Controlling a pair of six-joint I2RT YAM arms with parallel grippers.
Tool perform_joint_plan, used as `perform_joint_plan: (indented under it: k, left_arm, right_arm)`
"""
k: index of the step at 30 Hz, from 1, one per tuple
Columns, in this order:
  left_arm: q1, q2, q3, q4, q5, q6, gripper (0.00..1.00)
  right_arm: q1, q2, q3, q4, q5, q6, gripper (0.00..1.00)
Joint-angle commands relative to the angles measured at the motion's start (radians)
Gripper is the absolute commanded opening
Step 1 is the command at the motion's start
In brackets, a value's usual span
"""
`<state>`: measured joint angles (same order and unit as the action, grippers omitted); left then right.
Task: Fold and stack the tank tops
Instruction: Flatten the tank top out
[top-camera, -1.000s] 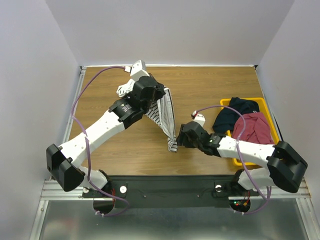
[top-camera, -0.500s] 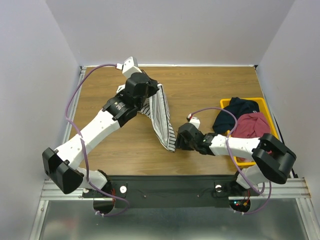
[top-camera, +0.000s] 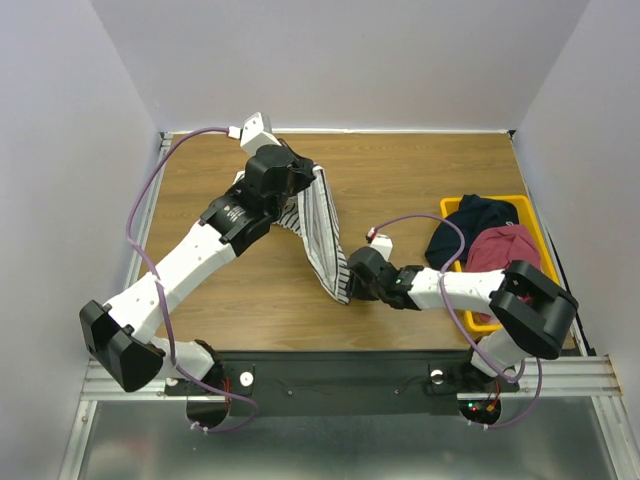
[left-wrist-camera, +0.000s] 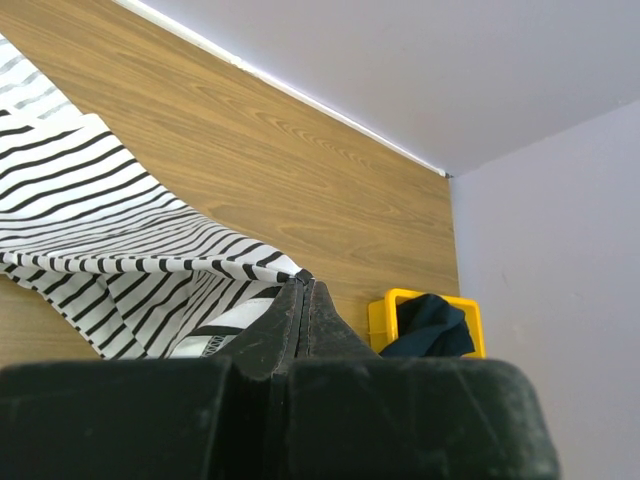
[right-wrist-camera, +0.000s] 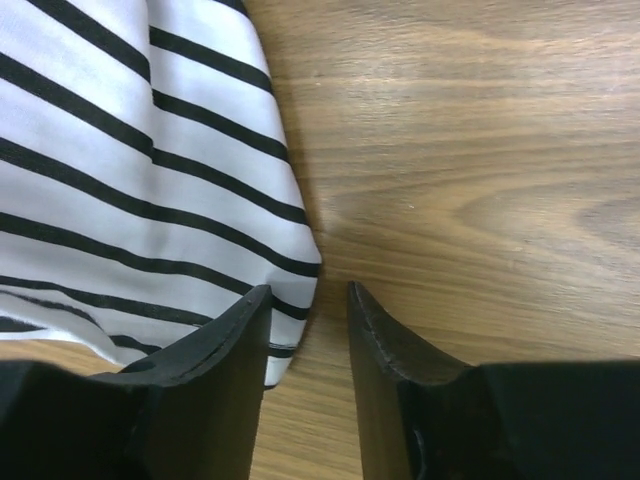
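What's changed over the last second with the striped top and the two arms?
The left gripper, shut on the striped top, pulled its held end a little toward the far left. The right gripper slid left to the top's lower hem. Its jaws are open with the hem at one finger, and nothing is gripped yet. Unchanged: the red top and a dark garment in the bin.
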<state>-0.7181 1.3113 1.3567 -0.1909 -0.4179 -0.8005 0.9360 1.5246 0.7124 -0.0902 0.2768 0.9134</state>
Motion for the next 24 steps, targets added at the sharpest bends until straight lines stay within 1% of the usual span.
perform_joint_plan:
  k: [1,2,5,8,11,12,13,16,17,18,19,20,23,24]
  left_arm:
    - [0.002,-0.053,0.004,0.048,-0.005,0.012,0.00]
    - [0.003,-0.061,-0.001,0.048,-0.005,0.012,0.00]
    - [0.002,-0.072,-0.007,0.050,-0.010,0.014,0.00]
    - [0.002,-0.089,-0.018,0.050,-0.012,0.014,0.00]
    - [0.002,-0.101,-0.025,0.051,-0.013,0.014,0.00]
    - [0.002,-0.106,-0.030,0.051,-0.013,0.014,0.00]
    - [0.003,-0.110,-0.031,0.051,-0.015,0.015,0.00]
    - [0.005,-0.144,-0.045,0.048,-0.016,0.020,0.00]
    - [0.005,-0.156,-0.053,0.048,-0.018,0.023,0.00]
    - [0.006,-0.181,-0.056,0.042,-0.021,0.027,0.00]
    - [0.006,-0.194,-0.060,0.041,-0.024,0.029,0.00]
    - [0.006,-0.223,-0.070,0.039,-0.028,0.030,0.00]
    - [0.008,-0.279,-0.080,0.028,-0.033,0.035,0.00]
    - [0.008,-0.291,-0.082,0.025,-0.033,0.035,0.00]
  right_arm:
    - [0.024,0.054,0.024,0.021,-0.008,0.025,0.39]
    - [0.026,0.061,0.025,0.021,-0.007,0.028,0.35]
    - [0.026,0.071,0.025,0.023,-0.004,0.033,0.33]
    - [0.026,0.065,0.025,0.021,0.005,0.033,0.28]
    - [0.024,0.036,0.029,0.009,0.041,0.027,0.14]
    - [0.024,0.020,0.033,0.000,0.053,0.024,0.05]
    - [0.024,0.005,0.038,-0.014,0.068,0.019,0.01]
    - [0.021,-0.092,0.082,-0.120,0.156,-0.001,0.00]
    - [0.021,-0.130,0.117,-0.191,0.215,-0.005,0.00]
    - [0.017,-0.203,0.134,-0.225,0.243,-0.024,0.00]
    - [0.011,-0.204,0.154,-0.258,0.271,-0.031,0.00]
    - [-0.002,-0.286,0.191,-0.308,0.312,-0.057,0.00]
    - [-0.040,-0.400,0.263,-0.394,0.357,-0.120,0.00]
    - [-0.045,-0.415,0.330,-0.419,0.367,-0.131,0.01]
